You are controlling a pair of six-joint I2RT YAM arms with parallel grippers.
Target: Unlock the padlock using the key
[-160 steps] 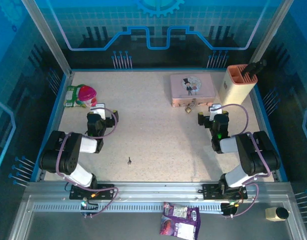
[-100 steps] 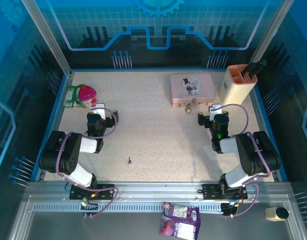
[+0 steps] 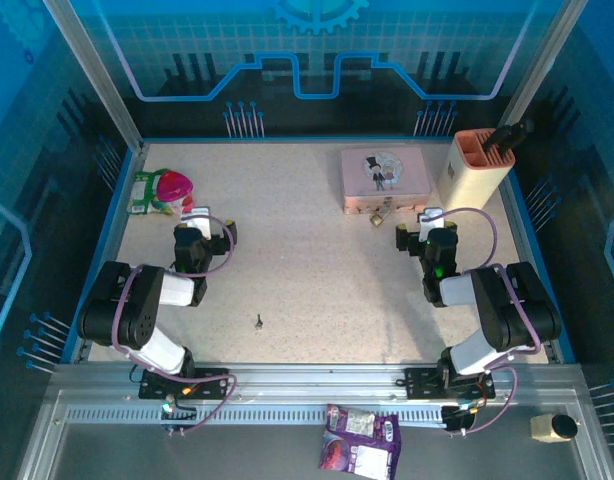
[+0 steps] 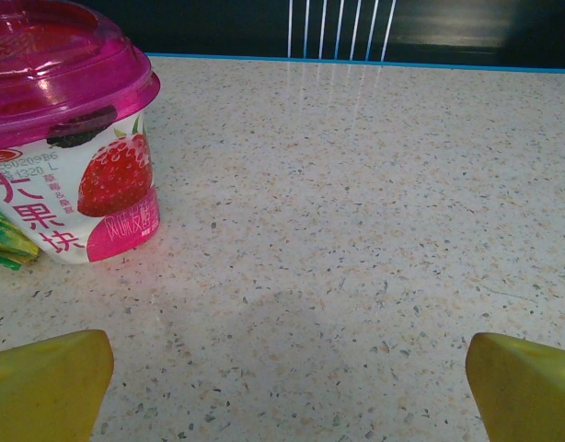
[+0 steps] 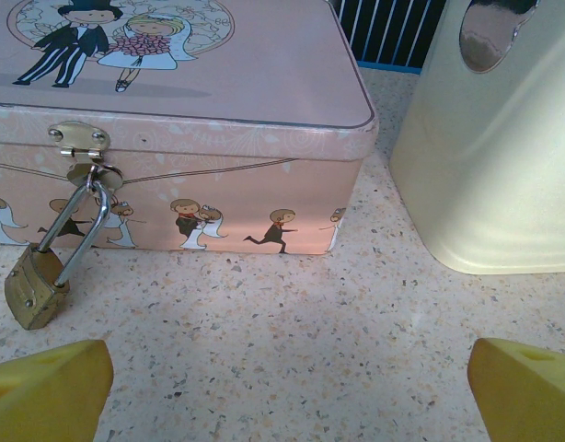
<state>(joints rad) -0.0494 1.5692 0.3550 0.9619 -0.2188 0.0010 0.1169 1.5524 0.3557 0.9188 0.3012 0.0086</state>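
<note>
Speckled beige stone is what the bench (image 3: 307,270) looks like, with blue edging at the back and sides. Biggest thing on it is the pink tin (image 5: 200,83) with the cartoon bride and groom on the lid, sitting at the back, right of centre. Just beside that on the right is a cream holder (image 5: 485,157). Over at the far left there's a strawberry yoghurt cup (image 4: 71,147) with a magenta lid, and the left claw (image 4: 282,396) is pointed that way, yellow tips spread wide with only bare bench between them. The right claw (image 5: 282,396) is spread just as wide, gripping nothing, and faces the front of the tin. The padlock (image 5: 29,285) hangs by its silvery shackle from the tin's hasp, brass body tilted and resting on the bench. The key (image 3: 258,322) is a tiny dark sliver lying near the front edge between the two arms, well apart from the padlock.
</note>
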